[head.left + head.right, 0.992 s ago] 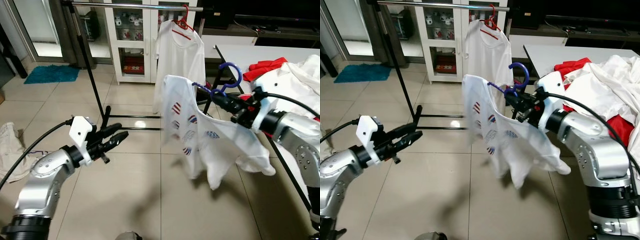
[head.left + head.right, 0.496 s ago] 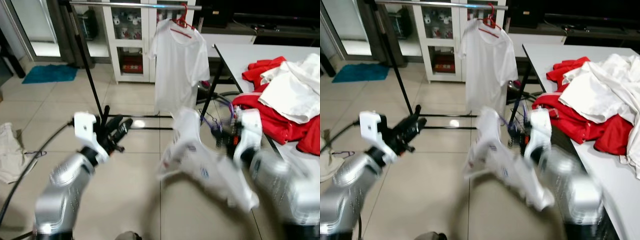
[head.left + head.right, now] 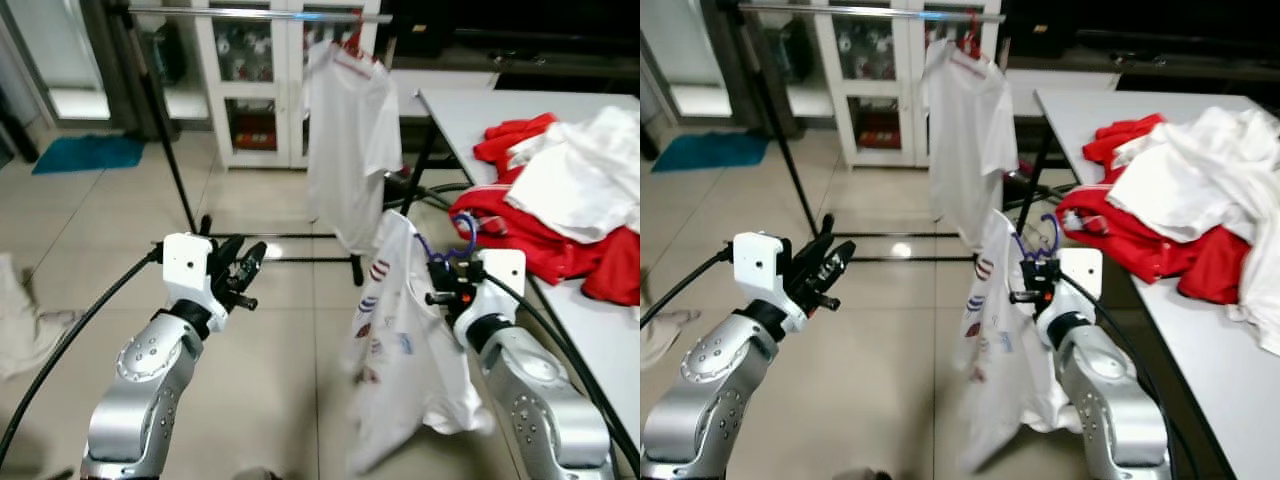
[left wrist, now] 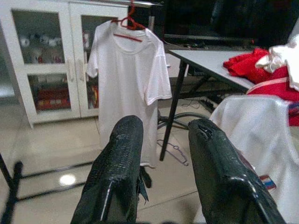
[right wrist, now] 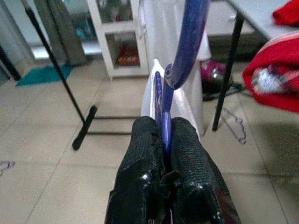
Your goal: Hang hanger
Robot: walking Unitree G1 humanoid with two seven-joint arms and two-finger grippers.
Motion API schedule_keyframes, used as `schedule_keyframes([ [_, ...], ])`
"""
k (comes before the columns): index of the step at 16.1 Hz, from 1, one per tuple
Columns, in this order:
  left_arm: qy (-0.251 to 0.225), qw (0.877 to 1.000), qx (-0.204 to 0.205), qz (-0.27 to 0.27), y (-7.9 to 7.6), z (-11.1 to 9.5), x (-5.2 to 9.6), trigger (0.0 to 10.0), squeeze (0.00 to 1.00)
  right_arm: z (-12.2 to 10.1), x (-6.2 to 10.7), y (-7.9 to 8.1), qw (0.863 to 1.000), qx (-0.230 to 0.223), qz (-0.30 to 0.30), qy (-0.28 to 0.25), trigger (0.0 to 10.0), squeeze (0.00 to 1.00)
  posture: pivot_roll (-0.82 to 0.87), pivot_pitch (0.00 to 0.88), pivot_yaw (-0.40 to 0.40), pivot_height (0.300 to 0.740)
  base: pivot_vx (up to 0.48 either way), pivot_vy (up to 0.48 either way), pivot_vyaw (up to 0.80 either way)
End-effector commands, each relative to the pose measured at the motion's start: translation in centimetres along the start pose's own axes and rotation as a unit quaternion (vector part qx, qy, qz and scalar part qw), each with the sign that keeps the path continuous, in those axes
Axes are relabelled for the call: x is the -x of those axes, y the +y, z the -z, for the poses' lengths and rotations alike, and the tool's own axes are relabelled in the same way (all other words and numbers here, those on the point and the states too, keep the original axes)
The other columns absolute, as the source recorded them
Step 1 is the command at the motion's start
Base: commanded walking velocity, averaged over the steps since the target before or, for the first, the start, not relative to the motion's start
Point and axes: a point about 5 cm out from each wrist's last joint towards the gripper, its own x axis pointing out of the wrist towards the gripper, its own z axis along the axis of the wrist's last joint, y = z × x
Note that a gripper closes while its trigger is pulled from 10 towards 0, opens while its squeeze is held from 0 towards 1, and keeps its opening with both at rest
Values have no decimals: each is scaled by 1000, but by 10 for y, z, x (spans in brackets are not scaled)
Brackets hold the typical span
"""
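Note:
My right gripper (image 3: 446, 291) is shut on the neck of a purple hanger (image 5: 188, 43), whose hook (image 3: 463, 233) points up. A white T-shirt with red and blue prints (image 3: 398, 345) hangs from it, low in front of me and beside the table. Farther back, a metal clothes rail (image 3: 250, 13) carries a plain white T-shirt (image 3: 345, 140) on a red hanger (image 4: 127, 22). My left gripper (image 3: 245, 262) is held up at the left, open and empty, with its fingers (image 4: 122, 149) pointing toward the rail.
A white table (image 3: 470, 105) on the right holds a heap of red and white clothes (image 3: 560, 190). A white glass-door cabinet (image 3: 255, 90) stands behind the rail. The rack's black base bar (image 3: 290, 262) lies on the tiles. A teal mat (image 3: 85, 153) is at far left.
The view has shifted toward the table. My right arm has drawn the hanger and printed shirt in lower and closer, so the shirt now hangs straight. The left gripper has risen slightly.

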Motion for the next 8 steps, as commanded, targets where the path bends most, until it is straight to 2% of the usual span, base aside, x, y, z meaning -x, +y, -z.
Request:
schedule_keyframes([
  [1, -6, 1000, -23, 1, -2, -6, -3, 10000, 0, -6, 0, 1, 1000, -10, 2, -25, 10000, 0, 63, 0, 24, 740, 480, 0, 400],
  [4, -8, 999, -37, 2, 1, -7, -8, 10000, 0, -10, -5, 3, 999, 6, 10, -44, 10000, 0, 66, 0, 30, 740, 480, 0, 800],
  [5, -8, 999, -41, 0, 2, -7, -10, 10000, 0, -10, -7, 3, 999, -1, 15, -39, 10000, 0, 66, 0, 28, 740, 480, 0, 800],
  [8, -8, 999, -41, -6, 2, -9, -12, 10000, 0, -9, -15, 0, 1000, 14, 23, -13, 10000, 0, 80, 0, 22, 740, 480, 0, 0],
])
